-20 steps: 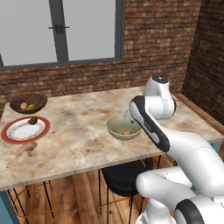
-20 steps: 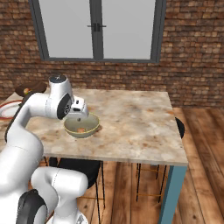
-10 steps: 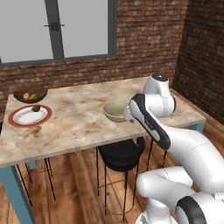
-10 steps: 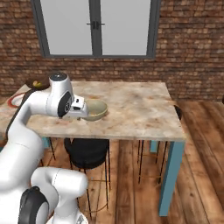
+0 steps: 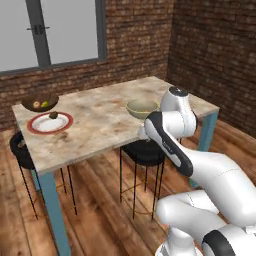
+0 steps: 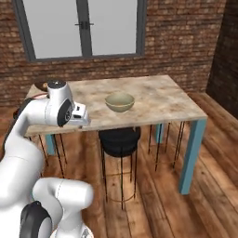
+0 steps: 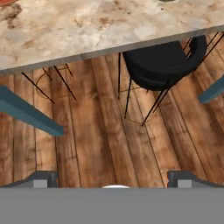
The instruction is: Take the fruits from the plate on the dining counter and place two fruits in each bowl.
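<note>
The dining counter (image 5: 105, 120) carries the red-rimmed plate (image 5: 35, 127) at its left end, with one dark round fruit (image 5: 53, 115) on it. Just behind the plate, the dark wooden bowl (image 5: 40, 102) holds two fruits, one yellow-green (image 5: 45, 104) and one brownish (image 5: 36, 104). The pale bowl (image 5: 142, 108) stands near the counter's near edge; its contents are unclear. My gripper (image 7: 116, 179) is open with nothing between its fingers. It hangs in front of the counter's edge (image 7: 131, 43), pointing down at the wooden floor.
A black stool (image 5: 145, 150) stands under the counter below the pale bowl, and a second stool (image 5: 20, 145) is at the left end. Blue-teal legs (image 6: 190, 153) hold the counter. Brick walls and a window lie behind.
The whole picture has shifted: the base has backed away from the counter. My hand has drawn back from beside the pale bowl to in front of the counter's edge, still open.
</note>
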{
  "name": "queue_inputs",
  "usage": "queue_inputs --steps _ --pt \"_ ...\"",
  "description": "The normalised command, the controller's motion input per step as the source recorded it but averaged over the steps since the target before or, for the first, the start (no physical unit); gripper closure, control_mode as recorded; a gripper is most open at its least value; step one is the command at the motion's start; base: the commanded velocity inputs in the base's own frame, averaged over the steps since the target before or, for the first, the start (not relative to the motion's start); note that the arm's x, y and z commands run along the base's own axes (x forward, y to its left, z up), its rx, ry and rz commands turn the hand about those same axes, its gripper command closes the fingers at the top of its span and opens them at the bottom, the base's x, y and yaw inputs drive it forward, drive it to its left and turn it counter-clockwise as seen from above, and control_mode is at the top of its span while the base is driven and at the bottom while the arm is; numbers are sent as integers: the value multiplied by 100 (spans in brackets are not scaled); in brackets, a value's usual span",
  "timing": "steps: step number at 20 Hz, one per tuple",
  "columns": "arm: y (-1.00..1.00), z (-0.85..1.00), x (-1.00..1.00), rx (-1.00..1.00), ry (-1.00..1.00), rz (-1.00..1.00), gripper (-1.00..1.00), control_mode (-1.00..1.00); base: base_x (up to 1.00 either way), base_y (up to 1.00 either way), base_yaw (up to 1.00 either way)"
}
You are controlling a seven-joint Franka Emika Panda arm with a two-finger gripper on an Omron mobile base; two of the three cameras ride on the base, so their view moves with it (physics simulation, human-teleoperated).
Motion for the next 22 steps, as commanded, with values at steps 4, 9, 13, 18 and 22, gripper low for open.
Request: queue_inputs --steps 4,9,13,18,22 --pt "0 0 0 0 0 0 -100 100 -100 100 -38" --pt "0 0 0 0 0 0 -100 100 -87 100 -46" --pt "0 0 0 0 0 0 -100 100 -25 100 -59" --pt "0 0 0 0 0 0 -100 100 -5 100 -58" --pt "0 0 0 0 0 0 -100 100 -18 100 -59"
